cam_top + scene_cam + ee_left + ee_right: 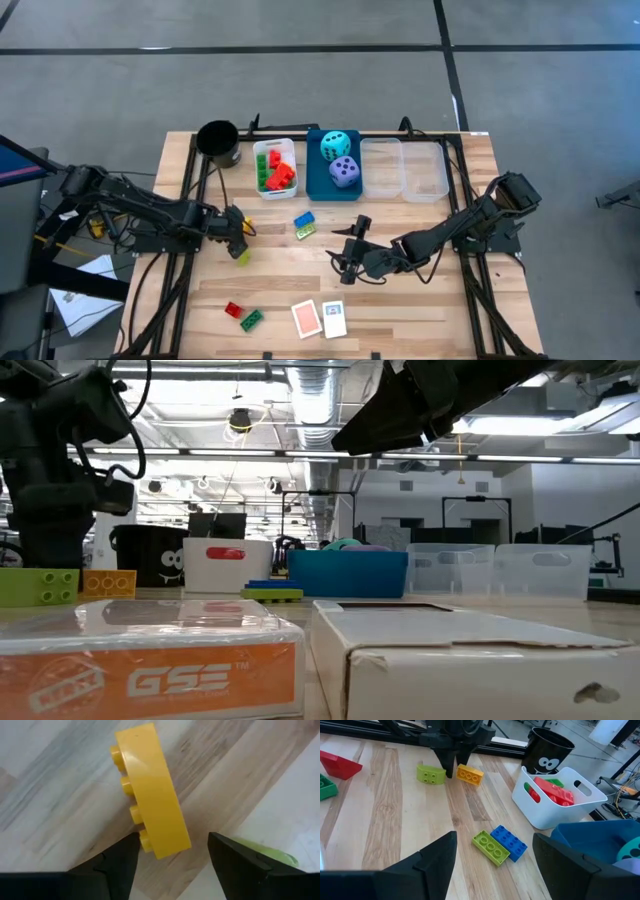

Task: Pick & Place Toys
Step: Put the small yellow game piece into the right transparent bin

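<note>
Yellow brick [150, 790] lay on the counter [420, 320], just past the left end effector [170, 851]; fingers apart, one on each side of the brick's near end, nothing clamped. A lime brick [431, 774] sat just beside it. In the high view both were mostly hidden under the left end effector [238, 232].

Lime-and-blue brick pair [304, 223] touched side by side mid-counter. Red brick [233, 310] and green brick [251, 319] near the front edge, two small boxes beside them. The nearer box [150, 660] read "GSE" on an orange band in the low view; its round emblem was not legible.

White bin [273, 167] held red and green bricks, piled so no count was possible. Blue bin [333, 165] held the cyan die [336, 145] and purple die [344, 172]. Two clear bins [404, 168] to its right. Black cup [549, 751] bore cartoon eyes and a mouth.

Right end effector [492, 851] hovered mid-counter, fingers apart, holding nothing.
</note>
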Tool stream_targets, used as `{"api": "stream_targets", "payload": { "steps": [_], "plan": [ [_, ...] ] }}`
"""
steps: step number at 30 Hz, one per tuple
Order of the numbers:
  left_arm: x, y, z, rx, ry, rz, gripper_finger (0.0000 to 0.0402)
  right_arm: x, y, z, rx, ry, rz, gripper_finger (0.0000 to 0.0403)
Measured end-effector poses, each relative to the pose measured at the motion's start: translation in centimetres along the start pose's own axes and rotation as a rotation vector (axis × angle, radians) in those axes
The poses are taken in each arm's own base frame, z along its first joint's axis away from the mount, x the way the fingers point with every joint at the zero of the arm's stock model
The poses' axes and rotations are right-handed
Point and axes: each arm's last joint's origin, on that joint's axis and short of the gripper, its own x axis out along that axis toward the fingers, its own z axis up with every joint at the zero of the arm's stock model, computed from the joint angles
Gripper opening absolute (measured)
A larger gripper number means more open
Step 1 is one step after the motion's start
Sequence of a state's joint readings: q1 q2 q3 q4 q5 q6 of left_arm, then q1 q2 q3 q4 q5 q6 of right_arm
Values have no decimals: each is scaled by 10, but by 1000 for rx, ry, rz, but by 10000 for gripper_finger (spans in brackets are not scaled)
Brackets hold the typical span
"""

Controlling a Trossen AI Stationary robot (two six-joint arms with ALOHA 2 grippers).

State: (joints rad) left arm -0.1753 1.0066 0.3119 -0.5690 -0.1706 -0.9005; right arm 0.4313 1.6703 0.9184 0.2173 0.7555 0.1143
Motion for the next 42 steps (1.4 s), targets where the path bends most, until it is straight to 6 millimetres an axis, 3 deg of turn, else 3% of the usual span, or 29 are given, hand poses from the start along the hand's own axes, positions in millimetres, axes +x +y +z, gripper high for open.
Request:
{"api": "stream_targets", "payload": {
  "steps": [12,24,34,42],
  "plan": [
    [0,4,-1,-106,-34,51,94,0,0,0,2,0,0,256],
    [1,-2,3,-32,-112,15,91,0,0,0,-18,0,0,256],
    [-12,-40,20,198,-252,-450,91,-8,9,0,-264,-20,37,256],
    [-32,-61,33,242,-338,-821,91,-16,25,12,-411,-196,353,256]
  ]
}}
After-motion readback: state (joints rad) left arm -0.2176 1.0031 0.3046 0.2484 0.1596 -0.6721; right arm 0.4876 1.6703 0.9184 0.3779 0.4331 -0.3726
